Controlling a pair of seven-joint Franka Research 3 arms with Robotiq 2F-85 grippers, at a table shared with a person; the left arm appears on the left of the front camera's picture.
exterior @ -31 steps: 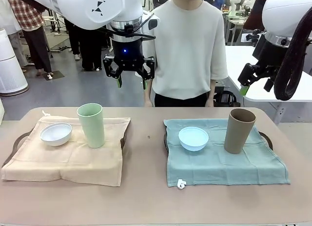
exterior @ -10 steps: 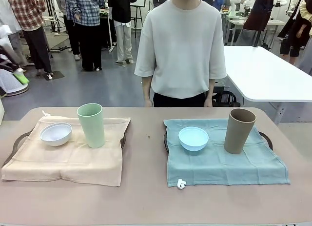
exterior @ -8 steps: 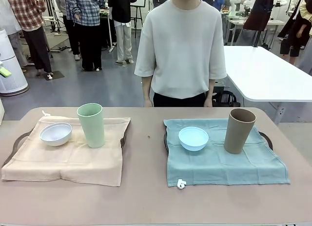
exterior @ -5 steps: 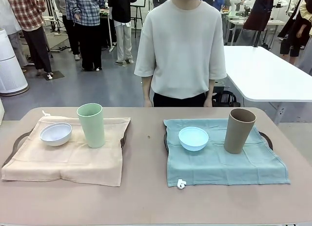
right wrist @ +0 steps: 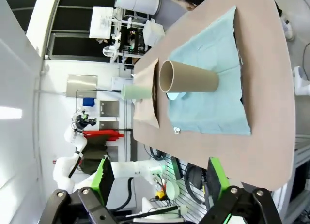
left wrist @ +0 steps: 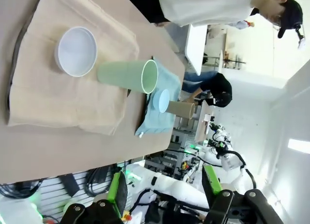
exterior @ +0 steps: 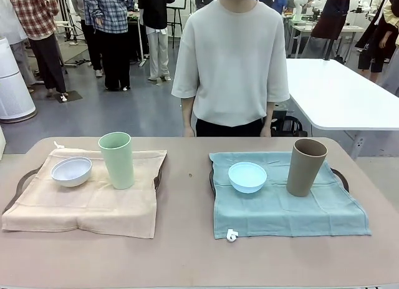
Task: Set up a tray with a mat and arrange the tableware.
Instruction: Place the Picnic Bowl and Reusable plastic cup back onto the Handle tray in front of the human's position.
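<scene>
Beige and teal mats are spread over two dark trays, so the setting-up looks finished, with nothing evidently left. On the beige mat point(exterior: 87, 205) a white bowl point(exterior: 72, 171) is set just beside a pale green cup point(exterior: 117, 160); on the teal mat point(exterior: 287, 205) a light blue bowl point(exterior: 247, 176) sits near a tan-brown cup point(exterior: 306, 166). All four vessels appear empty. The left gripper point(left wrist: 164, 187) and right gripper point(right wrist: 160, 183) are held wide open above the table, gripping nothing.
</scene>
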